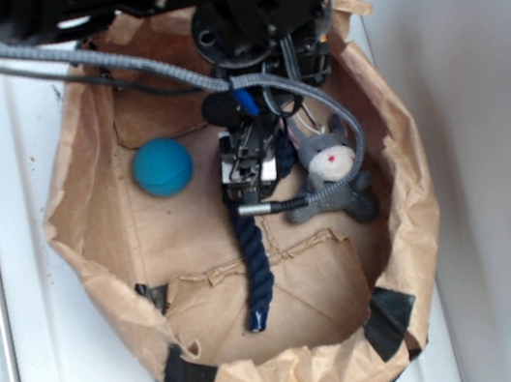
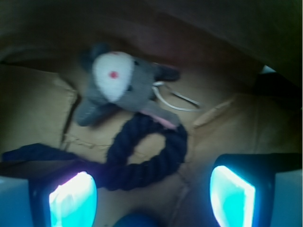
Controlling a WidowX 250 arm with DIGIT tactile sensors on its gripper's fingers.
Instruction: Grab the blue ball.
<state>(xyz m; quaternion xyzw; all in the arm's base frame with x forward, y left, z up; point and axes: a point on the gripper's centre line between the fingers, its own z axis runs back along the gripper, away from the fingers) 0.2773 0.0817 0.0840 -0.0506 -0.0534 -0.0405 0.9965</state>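
The tool [image 2: 151, 194] is wide open and holds nothing. In the wrist view its two fingers [image 2: 71, 201] glow light blue at the bottom corners, with a big gap between them.

The blue ball [image 1: 163, 166] is not grabbed yet. It sits on the floor of the brown paper bag [image 1: 103, 275], on its own and well apart from the other toys. In the exterior view the tool hangs over the middle of the bag, just above the dark blue rope [image 1: 254, 270], and the ball is off to one side of it, toward the left of that picture. In the wrist view only a small blue curve peeks up at the bottom edge, between the fingers. That is likely the top of the ball, but it is too blurry to be sure.

So this looks like the reaching step. Next the tool should slide over until the ball sits between the fingers, go down, then squeeze shut.

The rope and the gray plush toy [image 1: 331, 173] lie close by, so the tool must take care not to catch them instead.
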